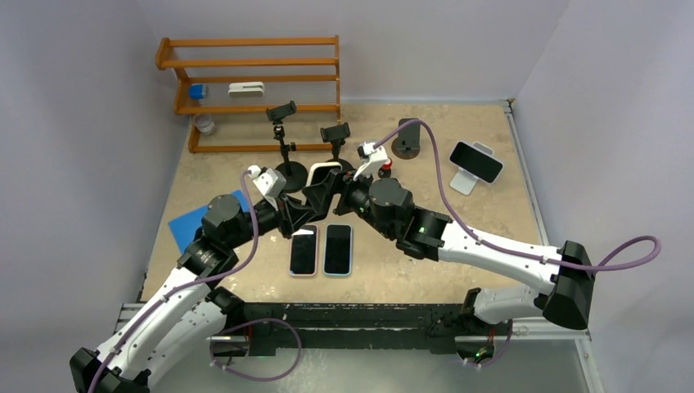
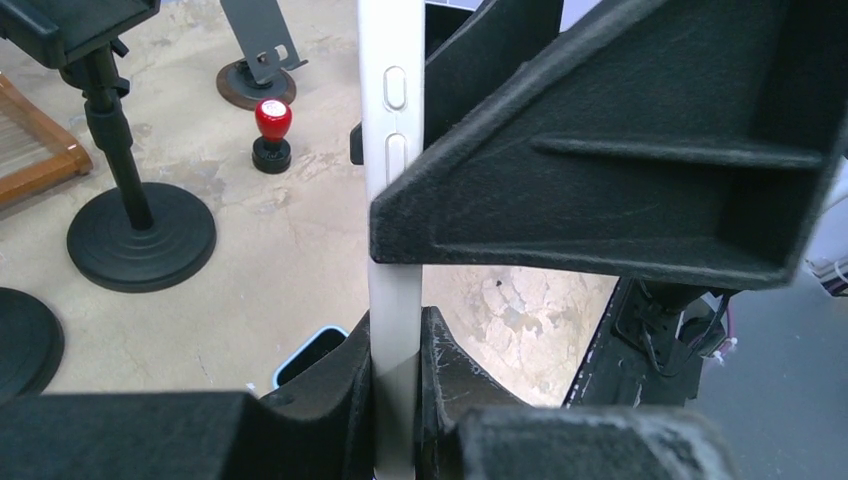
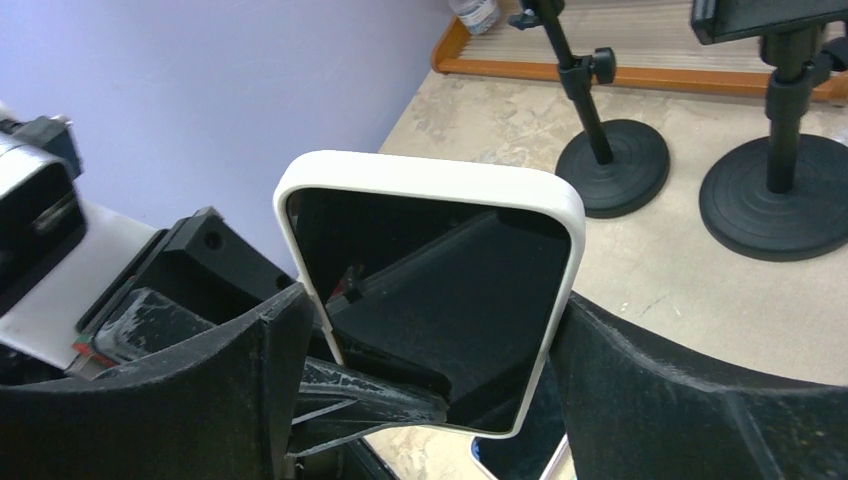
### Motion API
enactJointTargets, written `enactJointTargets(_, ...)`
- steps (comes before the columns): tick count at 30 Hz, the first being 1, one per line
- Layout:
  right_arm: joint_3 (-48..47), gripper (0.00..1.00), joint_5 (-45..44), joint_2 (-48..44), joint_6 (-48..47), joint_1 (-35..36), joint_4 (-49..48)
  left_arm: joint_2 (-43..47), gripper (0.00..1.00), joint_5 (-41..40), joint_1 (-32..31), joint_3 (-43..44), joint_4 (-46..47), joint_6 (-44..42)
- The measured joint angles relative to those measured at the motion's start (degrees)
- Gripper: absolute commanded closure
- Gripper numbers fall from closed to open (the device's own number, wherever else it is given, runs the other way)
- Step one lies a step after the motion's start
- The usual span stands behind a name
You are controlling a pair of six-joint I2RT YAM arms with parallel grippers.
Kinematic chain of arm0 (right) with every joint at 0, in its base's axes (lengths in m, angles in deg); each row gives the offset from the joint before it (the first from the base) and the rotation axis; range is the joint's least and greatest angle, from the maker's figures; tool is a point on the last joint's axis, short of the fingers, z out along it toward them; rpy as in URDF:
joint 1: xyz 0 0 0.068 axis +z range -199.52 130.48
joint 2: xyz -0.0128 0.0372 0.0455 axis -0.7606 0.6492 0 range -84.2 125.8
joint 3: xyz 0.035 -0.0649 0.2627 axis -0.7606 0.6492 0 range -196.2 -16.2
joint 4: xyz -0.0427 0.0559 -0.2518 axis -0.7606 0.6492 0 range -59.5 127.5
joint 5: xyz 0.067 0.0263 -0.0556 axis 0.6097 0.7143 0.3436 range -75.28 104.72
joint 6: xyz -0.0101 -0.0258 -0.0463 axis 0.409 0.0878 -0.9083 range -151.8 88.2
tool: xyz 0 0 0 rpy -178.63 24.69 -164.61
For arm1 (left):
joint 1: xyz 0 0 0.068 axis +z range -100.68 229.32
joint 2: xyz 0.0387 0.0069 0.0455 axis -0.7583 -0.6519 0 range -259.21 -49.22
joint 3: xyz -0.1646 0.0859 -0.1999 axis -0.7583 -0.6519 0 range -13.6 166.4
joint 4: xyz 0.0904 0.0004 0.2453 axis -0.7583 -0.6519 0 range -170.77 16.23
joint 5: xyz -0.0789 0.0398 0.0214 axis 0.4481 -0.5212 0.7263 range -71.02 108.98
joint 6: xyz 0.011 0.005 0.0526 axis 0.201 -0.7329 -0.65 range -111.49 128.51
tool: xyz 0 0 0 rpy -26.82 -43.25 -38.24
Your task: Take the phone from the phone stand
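Clamping the white-cased phone (image 2: 392, 120) across its flat faces, the left gripper (image 1: 313, 199) is closed tight on its lower part. Its wrist view shows the phone edge-on, with the side buttons turned to that camera. The right gripper (image 3: 430, 345) has its jaws spread wide with the same phone between them, one finger against each long edge, so both arms appear to have hold of it. The phone hangs in the air just in front of the black clamp stand (image 1: 335, 133), lower than its clamp and apart from it, and that clamp stands empty. On this showing the removal itself looks done. What is left is probably a handover from one arm to the other, then laying the phone down with the two phones (image 1: 303, 250) that lie flat on the near side of the stand, toward the arms. The phone's long axis runs nearly upright, leaning a little, with a rounded short end uppermost. Its dark screen faces the right wrist.
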Motion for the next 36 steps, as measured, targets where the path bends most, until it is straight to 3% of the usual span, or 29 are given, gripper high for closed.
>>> enactJointTargets(6, -0.31, 0.01, 1.79, -0.09, -0.39, 0.15, -1.09, 1.22, 1.00, -0.07, 0.00, 0.00, -0.96, 0.48)
enactJointTargets(14, 0.07, 0.01, 4.22, -2.12, -1.68, 0.20, -2.51, 3.65, 1.00, 0.13, 0.00, 0.00, -1.66, 0.92)
enactJointTargets(21, 8.41, 0.01, 9.14, -12.55, -5.38, 0.20, -8.48, 6.93, 1.00, 2.19, 0.00, -0.59, -0.13, 2.43)
enactJointTargets(29, 21.38, 0.04, 18.34, -23.30, -13.09, 0.20, -20.11, 9.07, 1.00, 10.47, 0.00, -2.32, 4.35, 5.09)
enactJointTargets(36, 30.62, 0.06, 28.72, -31.26, -15.39, 0.20, -28.87, 8.63, 1.00, 23.47, 0.00, -2.62, 9.99, 7.45)
